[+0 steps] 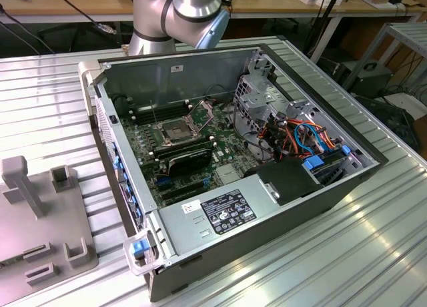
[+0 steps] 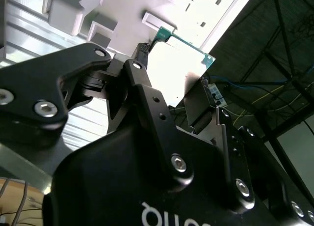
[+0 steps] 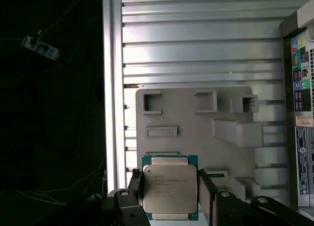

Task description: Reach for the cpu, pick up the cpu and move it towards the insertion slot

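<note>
In the first wrist view my gripper (image 3: 170, 177) is shut on the cpu (image 3: 170, 191), a square chip with a pale metal face and a green rim, one dark finger (image 3: 136, 186) on each side. It hangs above a grey plastic block (image 3: 196, 132) with rectangular notches. In the second wrist view the cpu (image 2: 189, 42) shows its green edge between the fingers of the gripper (image 2: 169, 78). The insertion slot (image 1: 175, 131), a metal-framed socket with a dark centre, lies on the motherboard inside the open computer case in the exterior view.
The open case (image 1: 267, 207) stands on a ribbed metal table (image 1: 373, 253). The grey block (image 1: 40, 213) lies at the exterior view's left, beside the case. Cables, a drive cage and a power supply (image 1: 213, 213) crowd the case. The arm (image 1: 180, 13) rises behind it.
</note>
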Robot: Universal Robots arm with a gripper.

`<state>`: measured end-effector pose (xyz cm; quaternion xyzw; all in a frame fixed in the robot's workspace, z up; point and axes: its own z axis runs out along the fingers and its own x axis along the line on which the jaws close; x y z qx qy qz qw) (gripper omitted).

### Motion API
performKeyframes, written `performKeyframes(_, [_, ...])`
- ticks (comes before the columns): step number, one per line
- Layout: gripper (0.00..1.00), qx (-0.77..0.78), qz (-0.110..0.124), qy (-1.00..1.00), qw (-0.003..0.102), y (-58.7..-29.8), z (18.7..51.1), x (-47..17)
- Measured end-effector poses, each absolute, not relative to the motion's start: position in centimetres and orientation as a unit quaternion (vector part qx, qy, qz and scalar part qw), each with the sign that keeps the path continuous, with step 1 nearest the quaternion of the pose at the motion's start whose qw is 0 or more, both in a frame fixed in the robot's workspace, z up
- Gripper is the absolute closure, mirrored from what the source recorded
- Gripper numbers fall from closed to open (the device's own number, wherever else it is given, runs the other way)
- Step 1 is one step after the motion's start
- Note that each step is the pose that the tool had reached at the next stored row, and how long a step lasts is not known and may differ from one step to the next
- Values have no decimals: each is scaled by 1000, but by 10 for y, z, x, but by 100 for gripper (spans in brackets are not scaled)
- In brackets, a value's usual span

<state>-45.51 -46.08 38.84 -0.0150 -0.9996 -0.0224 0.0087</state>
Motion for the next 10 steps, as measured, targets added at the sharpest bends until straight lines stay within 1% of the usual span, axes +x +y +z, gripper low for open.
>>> performKeyframes(10, [45,-15,-22,-1000,9,-461,388,-446])
